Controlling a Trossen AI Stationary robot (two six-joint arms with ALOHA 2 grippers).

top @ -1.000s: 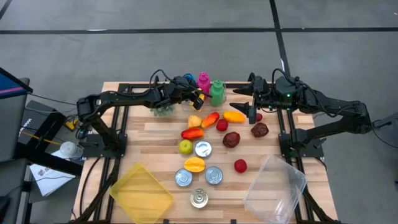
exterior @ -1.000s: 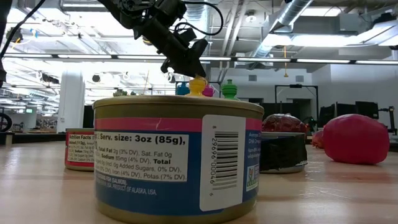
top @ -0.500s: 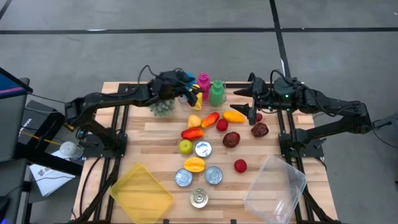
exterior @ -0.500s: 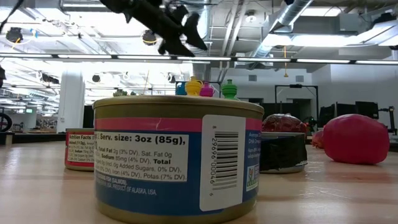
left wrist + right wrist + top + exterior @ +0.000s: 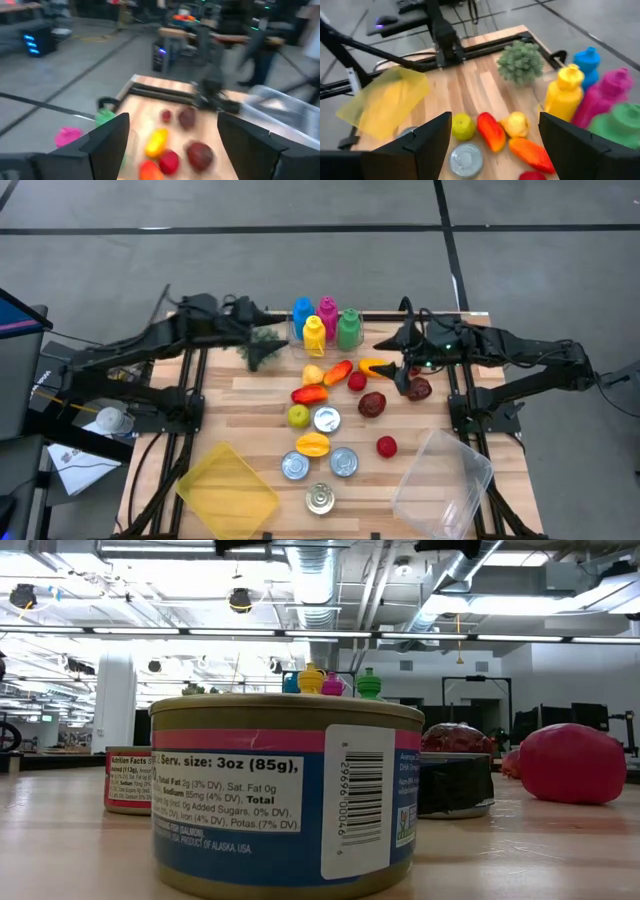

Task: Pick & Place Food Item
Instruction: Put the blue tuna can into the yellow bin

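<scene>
Yellow bottle (image 5: 314, 334) stands upright among bottles; left hand (image 5: 262, 352) wide, empty.

A: Which colours are the bottles (image 5: 325, 325)?

B: Blue, yellow, pink and green, on a pale wooden tabletop (image 5: 220, 405) with a black frame.

A: And the fruit?

B: A yellow-green apple (image 5: 298, 416), a red pepper (image 5: 309, 394), an orange-yellow mango (image 5: 313, 444), dark red plums (image 5: 372, 404).

A: The cans?

B: Silver tops; the nearest can (image 5: 285, 795) wears a blue, pink and white label. The lid (image 5: 228, 490) is translucent yellow.
</scene>
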